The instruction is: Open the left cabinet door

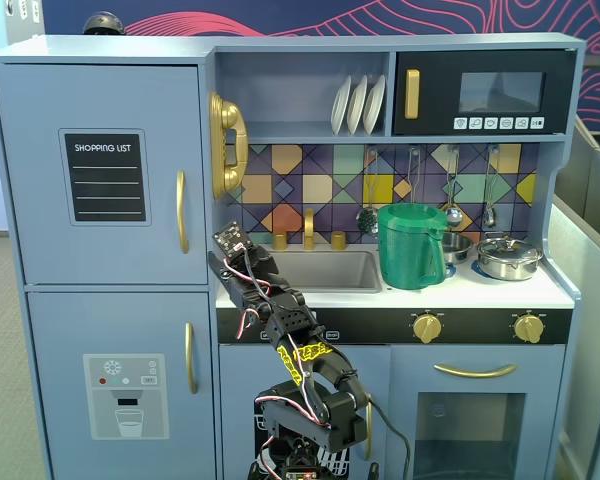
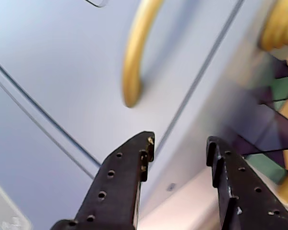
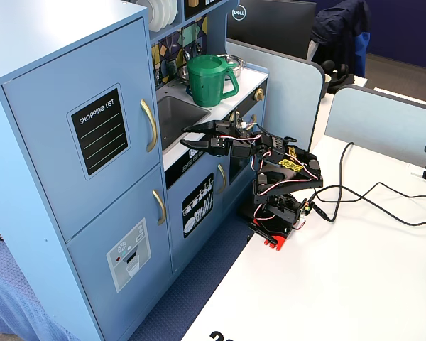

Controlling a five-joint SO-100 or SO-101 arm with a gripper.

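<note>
1. Claw [image 2: 180,148]: jaws spread apart, nothing between them, at the lower centre of the wrist view.
2. Left cabinet door [image 1: 100,170]: upper left of a fixed view, flush with the cabinet, shut.
3. Gold handle [image 2: 137,52]: upper centre of the wrist view, above the claw, apart from both fingers.
4. In the other fixed view the claw [image 3: 187,136] sits centre frame, near the handle [image 3: 150,125], over the sink [image 3: 172,114] edge.

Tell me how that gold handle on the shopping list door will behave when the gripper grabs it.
The gold handle looks rigid and glossy, so probably stiff but slippery. The left cabinet door is a flat panel, likely swinging lightly. The gripper is open.
</note>
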